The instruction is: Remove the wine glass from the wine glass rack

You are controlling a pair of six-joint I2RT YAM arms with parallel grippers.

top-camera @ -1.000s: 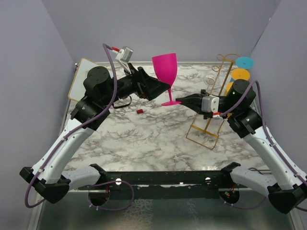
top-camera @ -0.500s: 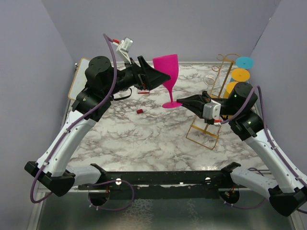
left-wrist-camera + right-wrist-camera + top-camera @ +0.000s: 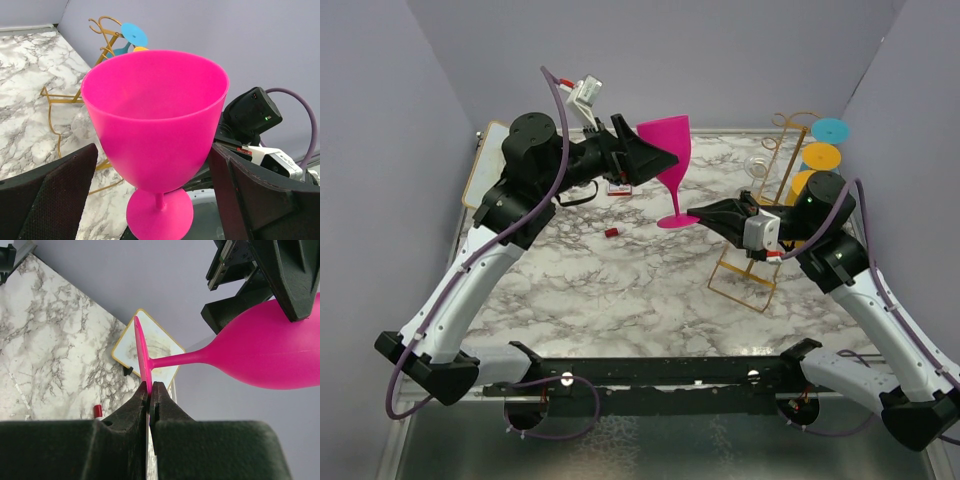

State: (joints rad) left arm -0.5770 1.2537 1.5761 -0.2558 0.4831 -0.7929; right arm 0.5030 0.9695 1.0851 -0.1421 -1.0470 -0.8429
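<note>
The desk (image 3: 620, 290) has a white marble top with grey veins. At its far left corner lies a flat white board (image 3: 483, 170) with a thin tan rim, partly hidden. A small red piece (image 3: 611, 232) lies alone on the marble, right of the board. Plain lilac walls (image 3: 380, 150) close the left, far and right sides.

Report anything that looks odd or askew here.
The pink wine glass hangs in mid-air, pinched only by the thin edge of its foot in the shut right hand. The open left hand flanks its bowl. Nothing looks spilled or broken.
</note>
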